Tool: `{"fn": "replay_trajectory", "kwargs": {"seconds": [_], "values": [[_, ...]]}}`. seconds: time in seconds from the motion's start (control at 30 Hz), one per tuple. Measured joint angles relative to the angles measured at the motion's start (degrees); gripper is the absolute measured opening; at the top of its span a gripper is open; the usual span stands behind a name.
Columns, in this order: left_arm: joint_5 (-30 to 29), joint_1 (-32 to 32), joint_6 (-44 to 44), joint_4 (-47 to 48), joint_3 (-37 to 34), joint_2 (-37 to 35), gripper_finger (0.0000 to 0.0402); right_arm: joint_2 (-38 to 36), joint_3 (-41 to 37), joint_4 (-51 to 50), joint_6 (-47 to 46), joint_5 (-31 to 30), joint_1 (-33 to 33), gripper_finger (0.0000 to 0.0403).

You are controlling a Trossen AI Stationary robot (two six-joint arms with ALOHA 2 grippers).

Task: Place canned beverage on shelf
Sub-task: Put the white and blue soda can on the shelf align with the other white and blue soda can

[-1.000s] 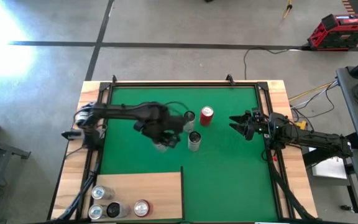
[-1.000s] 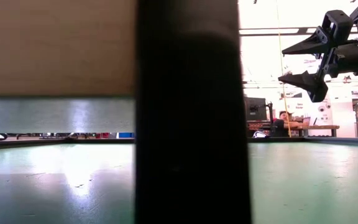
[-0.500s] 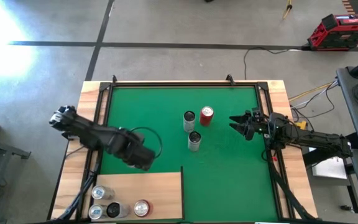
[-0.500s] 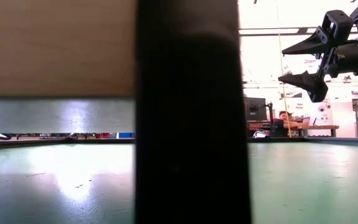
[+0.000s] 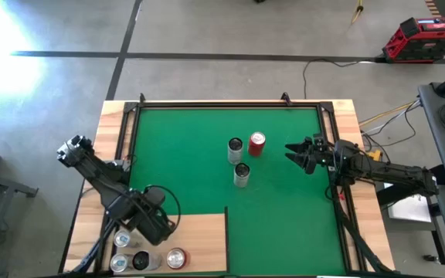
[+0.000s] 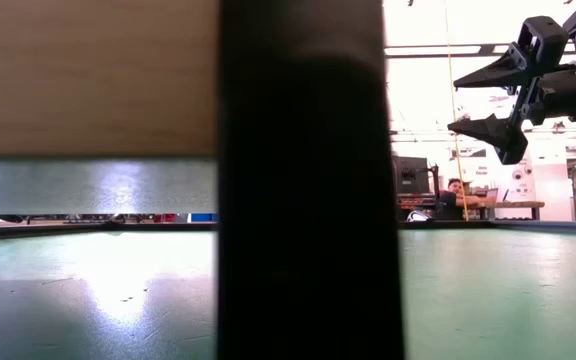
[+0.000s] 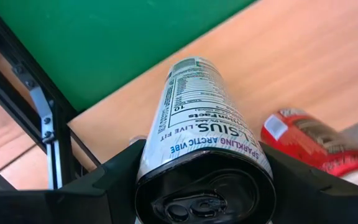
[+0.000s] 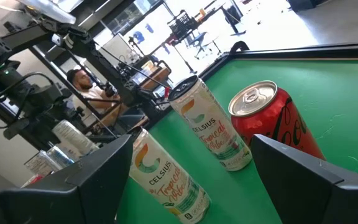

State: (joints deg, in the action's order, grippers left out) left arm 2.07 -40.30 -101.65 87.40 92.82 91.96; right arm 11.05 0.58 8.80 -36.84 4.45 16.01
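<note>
- Over the near-left corner of the worktop, my left tool [image 5: 147, 224] pinches a silver can [image 7: 199, 121] by its top end, hanging just above the shelf [image 5: 199, 235].
- The shelf corner already carries other cans, including a red can [image 5: 176, 257] and a silver one [image 5: 122, 240]; I judge that setting down too near them could knock one over.
- The held can looks tilted in the left wrist view. If I let go before its base sits flat on the wood, it may topple and roll onto the green mat [image 5: 284, 216].
- A loose pinch on the smooth can could let it slip early.
- My right tool [image 5: 298, 154] waits with fingers spread by the right edge, near three standing cans [image 5: 242, 174]; any drift there could bump them.
</note>
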Motion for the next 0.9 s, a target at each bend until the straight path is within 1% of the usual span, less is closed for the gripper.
{"fn": "replay_trajectory", "kwargs": {"seconds": [0.17, 0.33, 0.9], "values": [[0.1, -2.3, -1.4, -0.6, 0.0, 0.4, 0.0246, 0.0, 0.0, 0.0, 0.0, 0.0, 0.0, 0.0318], [1.6, -3.8, -1.2, -0.6, 0.0, 2.0, 0.0246, 0.0, 0.0, 0.0, 0.0, 0.0, 0.0, 0.0318], [5.0, -4.7, 1.9, -2.7, 0.0, 4.2, 0.0246, 0.0, 0.0, 0.0, 0.0, 0.0, 0.0, 0.0318]]}}
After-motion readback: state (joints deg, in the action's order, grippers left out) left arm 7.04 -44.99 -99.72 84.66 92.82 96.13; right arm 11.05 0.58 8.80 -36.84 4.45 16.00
